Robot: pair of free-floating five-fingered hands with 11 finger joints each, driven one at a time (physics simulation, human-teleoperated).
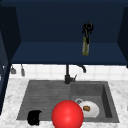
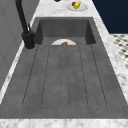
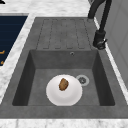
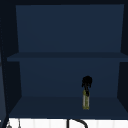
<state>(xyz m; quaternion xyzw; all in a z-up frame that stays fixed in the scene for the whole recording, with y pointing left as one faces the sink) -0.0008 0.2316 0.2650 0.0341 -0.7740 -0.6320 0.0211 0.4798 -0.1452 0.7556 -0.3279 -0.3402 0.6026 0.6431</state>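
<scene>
at the far left of the front view the left robot hand (image 1: 34, 117) sits low at the sink's (image 1: 27, 100) front left corner, a dark lump whose fingers look curled in with nothing between them, though its outline is hard to read. just to its right a red ball (image 1: 67, 115) stands at the front edge, its lower part cut off by the frame and hiding part of the basin behind it and the left rim of the white plate (image 1: 93, 111). that plate lies in the basin with a small brown piece of food (image 1: 86, 108) on it, the drain (image 1: 78, 101) touching its upper left edge. the black faucet (image 1: 67, 75) rises from the sink's back rim. higher, right of centre, the right robot hand (image 1: 87, 28) pinches the neck of an olive bottle (image 1: 85, 46) from above, its fingers closed round the top so the cap is hidden; the bottle stands upright on the lower shelf of the dark blue cabinet (image 1: 50, 53). no label or writing can be read on the bottle.
</scene>
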